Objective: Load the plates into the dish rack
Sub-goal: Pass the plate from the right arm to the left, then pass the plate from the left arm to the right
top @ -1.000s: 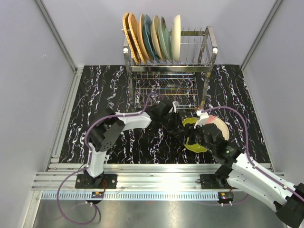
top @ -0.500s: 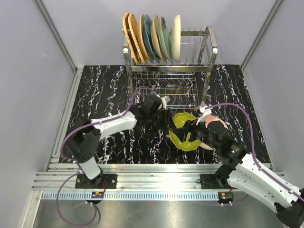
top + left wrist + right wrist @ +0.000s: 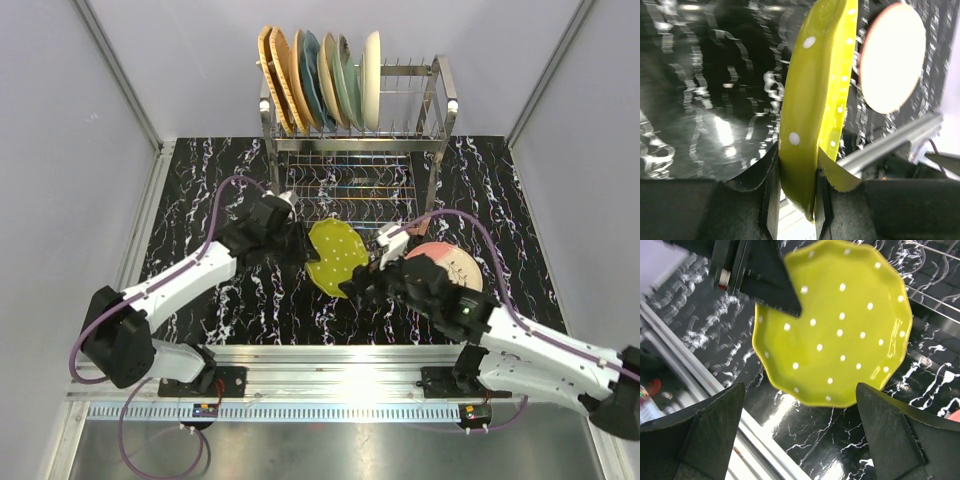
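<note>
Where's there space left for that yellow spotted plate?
On the dish rack, the tines between the cream plate and the right end posts are bare; the left half is packed with plates. The table's left strip is bare too. The middle is crowded: the left hand holding the yellow plate, the open right hand, the pink-edged plate.

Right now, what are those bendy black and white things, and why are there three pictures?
They are two robot arms, mounted on a metal rail in front of a black marbled table. One picture looks down from a camera above; the other two come from little cameras on each arm's wrist. The left arm's fingers pinch the rim of a yellow plate with white dots, holding it above the table. The right arm's fingers are wide open and hold nothing. A pink-edged plate lies flat on the table. At the back, a steel rack has a row of plates standing on edge.
</note>
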Robot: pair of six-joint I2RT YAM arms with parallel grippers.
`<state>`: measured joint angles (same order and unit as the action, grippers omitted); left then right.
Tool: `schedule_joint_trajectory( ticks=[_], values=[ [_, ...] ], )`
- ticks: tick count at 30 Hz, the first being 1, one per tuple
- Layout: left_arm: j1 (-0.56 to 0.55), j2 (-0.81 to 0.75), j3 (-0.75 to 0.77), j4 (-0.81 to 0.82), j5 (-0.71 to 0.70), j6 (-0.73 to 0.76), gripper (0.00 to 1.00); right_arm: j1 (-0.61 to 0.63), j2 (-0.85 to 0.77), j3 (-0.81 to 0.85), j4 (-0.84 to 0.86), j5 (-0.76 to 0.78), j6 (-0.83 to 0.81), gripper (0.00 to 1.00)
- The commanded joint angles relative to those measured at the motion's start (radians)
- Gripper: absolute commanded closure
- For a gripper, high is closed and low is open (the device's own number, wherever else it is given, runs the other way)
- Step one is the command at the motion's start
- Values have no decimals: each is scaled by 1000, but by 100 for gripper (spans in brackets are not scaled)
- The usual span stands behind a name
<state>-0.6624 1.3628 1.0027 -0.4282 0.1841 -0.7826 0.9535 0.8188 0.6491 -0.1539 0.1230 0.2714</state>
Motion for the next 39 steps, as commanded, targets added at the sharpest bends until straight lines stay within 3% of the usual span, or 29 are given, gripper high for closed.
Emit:
schedule_joint_trajectory(
  ticks=[1,3,7,14,20,26,30,39],
  values=[
    [26,-89,-1,40,-46,-23,100,146,106,67,71,269,-125,0],
    [52,-108,-18,37,-35,-46,100,267,184,84,123,434,-211,0],
    [99,-171,-52,54,40,-87,100,388,295,126,201,567,-265,0],
    [121,-217,-36,25,92,-93,100,456,506,178,254,627,-333,0],
    [122,-252,-73,45,156,-126,100,456,690,256,304,837,-412,0],
    [122,-278,-62,-23,167,-80,100,432,799,279,379,900,-518,2],
    [124,-249,6,-144,169,18,100,432,801,256,465,971,-592,13],
    [155,-226,-27,-73,276,6,100,433,807,251,422,978,-546,43]
  ],
)
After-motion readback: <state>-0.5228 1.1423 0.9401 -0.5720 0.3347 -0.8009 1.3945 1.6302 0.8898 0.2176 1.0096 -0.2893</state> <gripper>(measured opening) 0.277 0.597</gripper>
